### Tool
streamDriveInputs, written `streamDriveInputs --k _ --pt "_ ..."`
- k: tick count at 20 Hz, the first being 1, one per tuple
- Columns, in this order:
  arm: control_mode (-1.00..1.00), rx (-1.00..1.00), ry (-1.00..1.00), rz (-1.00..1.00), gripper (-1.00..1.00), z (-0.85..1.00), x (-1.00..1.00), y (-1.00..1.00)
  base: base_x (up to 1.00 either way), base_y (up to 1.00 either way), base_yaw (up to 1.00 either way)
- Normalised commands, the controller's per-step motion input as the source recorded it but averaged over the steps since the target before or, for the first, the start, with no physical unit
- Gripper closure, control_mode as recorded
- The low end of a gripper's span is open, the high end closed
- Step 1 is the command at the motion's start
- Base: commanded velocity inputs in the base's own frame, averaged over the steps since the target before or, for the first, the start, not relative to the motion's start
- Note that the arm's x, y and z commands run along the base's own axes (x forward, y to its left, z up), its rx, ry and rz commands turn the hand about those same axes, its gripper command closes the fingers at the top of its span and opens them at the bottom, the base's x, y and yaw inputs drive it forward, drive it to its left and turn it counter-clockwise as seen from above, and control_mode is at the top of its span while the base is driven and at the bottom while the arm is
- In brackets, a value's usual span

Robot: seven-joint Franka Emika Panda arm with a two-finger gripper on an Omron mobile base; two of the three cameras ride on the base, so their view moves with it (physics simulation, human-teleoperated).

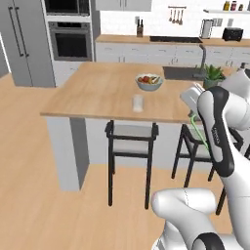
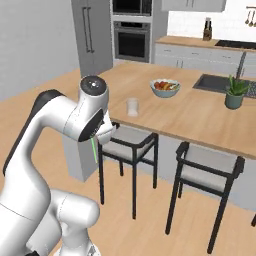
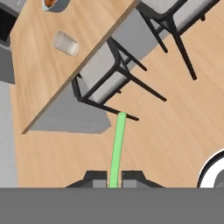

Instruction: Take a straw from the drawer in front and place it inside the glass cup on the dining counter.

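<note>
My gripper (image 3: 114, 177) is shut on the thin bright green straw (image 3: 118, 144), which juts out from between the fingertips over the wooden floor. In the right base view the gripper (image 2: 96, 136) hangs in front of the dining counter (image 2: 190, 117), with the straw (image 2: 94, 152) pointing down from it. The glass cup (image 1: 138, 102) stands upright on the dining counter (image 1: 93, 93), near its front edge and well away from the gripper. From the hand the glass cup (image 3: 65, 43) shows at the upper left. The drawer is out of view.
A fruit bowl (image 1: 149, 81) sits on the counter behind the cup. Two black stools (image 2: 127, 142) (image 2: 210, 170) stand tucked along the counter's near side. A sink (image 2: 215, 82) and a potted plant (image 2: 234, 93) occupy the counter's right end.
</note>
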Motion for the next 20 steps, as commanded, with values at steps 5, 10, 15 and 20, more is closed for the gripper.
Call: streamDriveInputs --k 5,10,15,20 --pt "1.00 0.00 0.00 0.00 1.00 0.00 0.00 0.00 1.00 0.70 -0.31" --pt "1.00 0.00 0.00 0.00 1.00 0.00 0.00 0.00 0.80 0.57 -0.13" --pt "1.00 0.00 0.00 0.00 1.00 0.00 0.00 0.00 0.97 0.14 -0.09" --pt "1.00 0.00 0.00 0.00 1.00 0.00 0.00 0.00 0.79 0.00 -0.13"
